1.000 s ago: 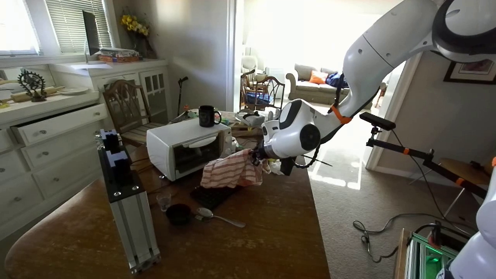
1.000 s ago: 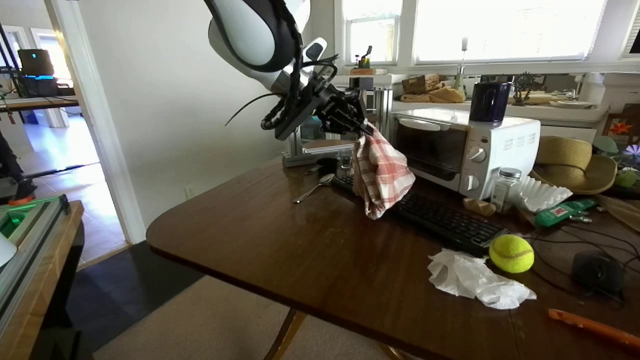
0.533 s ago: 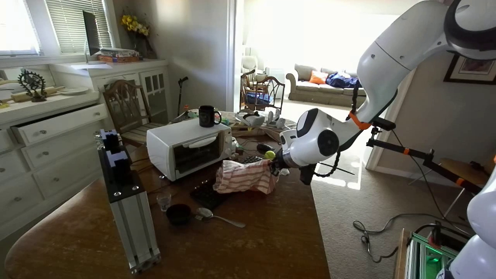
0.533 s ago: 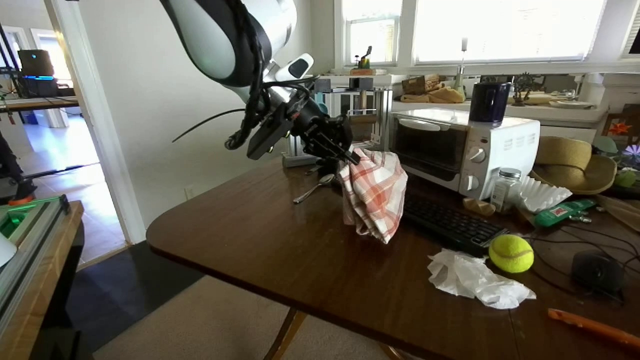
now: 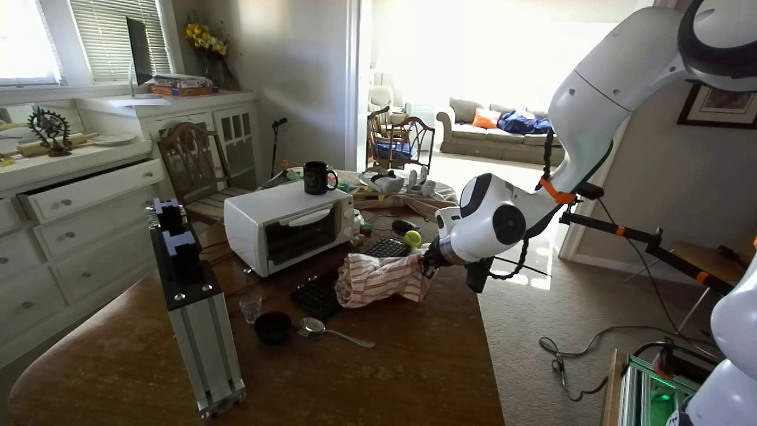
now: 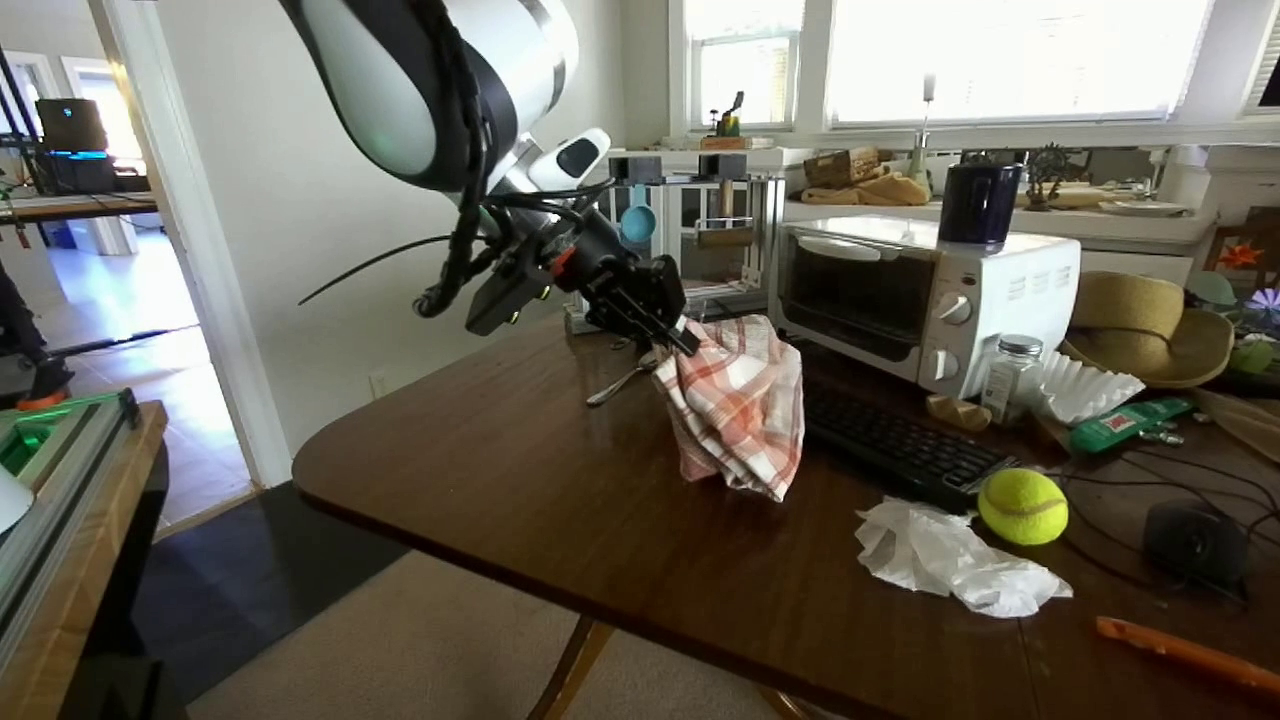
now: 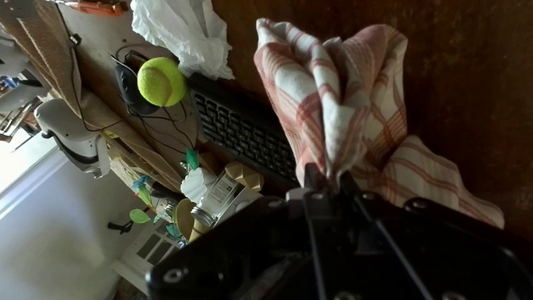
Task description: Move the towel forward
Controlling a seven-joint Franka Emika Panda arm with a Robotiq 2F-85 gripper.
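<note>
Well, my claw (image 7: 330, 177) grips a pinch of the towel (image 6: 740, 405) over the table (image 6: 540, 470), near the keyboard (image 6: 905, 445); if I pull too low, loose folds might drag that along.

Red-and-white towel (image 6: 738, 405), apparently plaid.

No words or numbers can be read. The jar (image 7: 214, 201) bears a label (image 7: 224, 187) whose dark print is too small to make out. In an exterior view, the green item (image 6: 1156, 413) carries a pale patch (image 6: 1117, 425) with blurred red marks
</note>
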